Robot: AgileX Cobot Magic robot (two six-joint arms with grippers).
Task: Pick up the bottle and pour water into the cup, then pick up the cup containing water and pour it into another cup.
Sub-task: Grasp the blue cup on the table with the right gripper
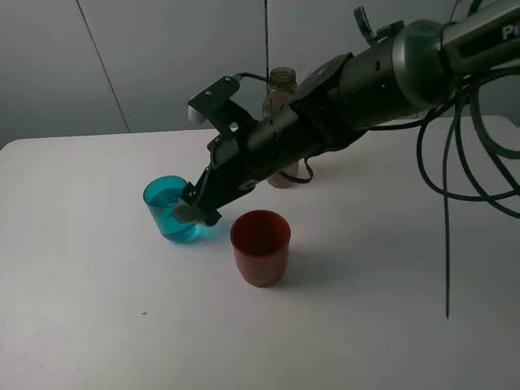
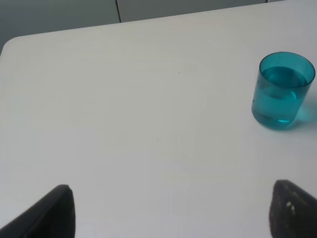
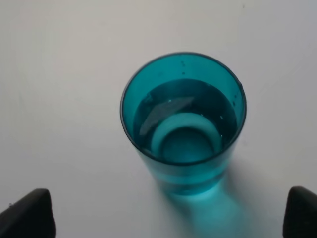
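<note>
The cup (image 1: 172,210), part full of water, stands upright near the bench's (image 1: 81,284) middle, another cup (image 1: 260,246) just beside it. The right arm slants down from the right edge. The right gripper (image 1: 195,213), jaws spread wide, faces the cup and holds nothing. The left gripper (image 2: 168,213) is also spread and empty.

The cup (image 1: 172,210) is translucent teal-blue and another cup (image 1: 260,246) translucent red. The bottle (image 1: 282,91) is clear with a brownish tint. The desk (image 1: 97,309) is plain white, the wall (image 1: 162,65) grey, the right hand (image 1: 195,213) black.
</note>
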